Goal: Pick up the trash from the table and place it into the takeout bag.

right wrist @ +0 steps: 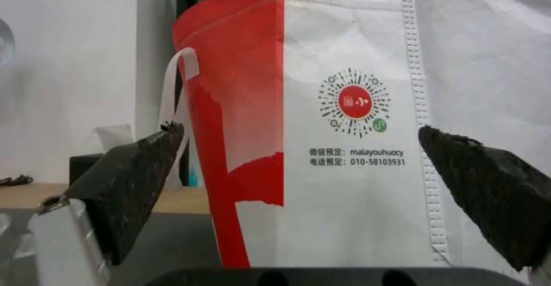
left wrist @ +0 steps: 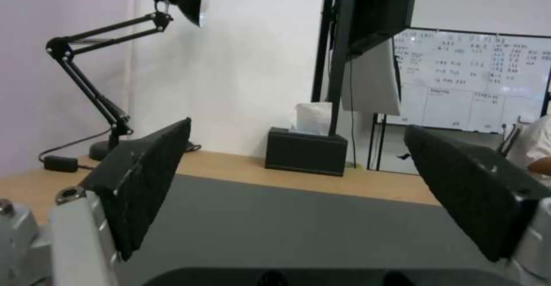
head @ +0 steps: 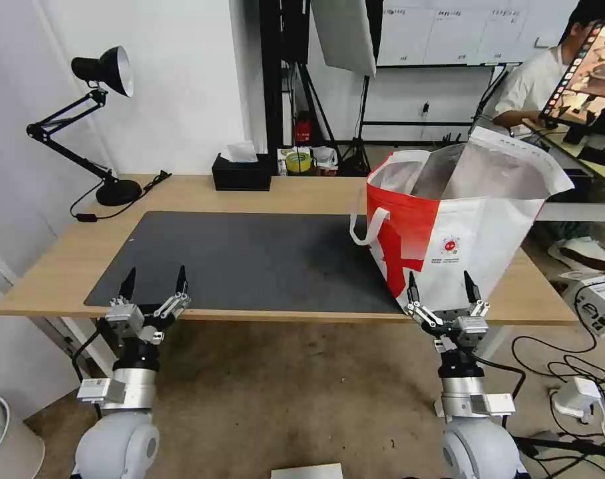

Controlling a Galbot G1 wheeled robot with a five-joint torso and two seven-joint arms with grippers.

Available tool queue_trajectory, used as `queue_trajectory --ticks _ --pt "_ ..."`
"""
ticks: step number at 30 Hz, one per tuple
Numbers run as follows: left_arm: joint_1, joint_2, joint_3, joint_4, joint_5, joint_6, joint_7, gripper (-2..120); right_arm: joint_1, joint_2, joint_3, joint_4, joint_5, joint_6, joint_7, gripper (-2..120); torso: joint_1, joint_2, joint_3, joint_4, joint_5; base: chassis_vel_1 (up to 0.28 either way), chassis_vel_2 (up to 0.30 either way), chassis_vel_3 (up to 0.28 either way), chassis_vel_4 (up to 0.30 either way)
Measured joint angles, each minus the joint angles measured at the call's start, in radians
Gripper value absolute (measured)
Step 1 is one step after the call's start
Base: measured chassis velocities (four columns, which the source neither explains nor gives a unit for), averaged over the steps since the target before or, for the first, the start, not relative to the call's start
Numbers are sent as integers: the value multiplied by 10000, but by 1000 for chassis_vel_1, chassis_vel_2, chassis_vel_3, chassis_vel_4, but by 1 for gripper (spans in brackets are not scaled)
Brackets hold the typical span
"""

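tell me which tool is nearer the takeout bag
Right. The right tool sits open just in front of the takeout bag, at its near face. The left tool is open at the table's near edge, across the mat from it.

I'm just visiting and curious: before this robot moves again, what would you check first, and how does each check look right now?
1. Left gripper open and holding nothing, at the table's near edge: ok.
2. Right gripper open and holding nothing, just in front of the takeout bag: ok.
3. Bag upright with its mouth open, foil lining showing: ok.
4. Bag resting fully on the table, at its right end: ok.
5. Trash to pick up on the dark mat: not ok, none in sight there; the black tissue box at the back is not trash.
6. Whether the trash is already inside the bag: cannot tell.
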Motion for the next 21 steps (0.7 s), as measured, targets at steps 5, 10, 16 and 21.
queue_trajectory --ticks 5,10,16,21 --pt "10 -151 -11 43 151 -279 1 100 -22 -11 55 -27 -218 83 -4 100 2 0 0 0 -1 0 0 0 0" --pt "4 -158 3 43 153 -304 3 100 -26 -15 60 -28 -239 89 -4 100 2 0 0 0 -1 0 0 0 0" --pt "-7 -149 11 43 144 -305 3 100 -29 -15 62 -33 -243 91 -2 100 2 0 0 0 -1 0 0 0 0" --pt "-11 -144 14 43 134 -300 3 100 -29 -15 62 -34 -245 92 0 100 1 -1 0 0 -1 0 0 0 0"
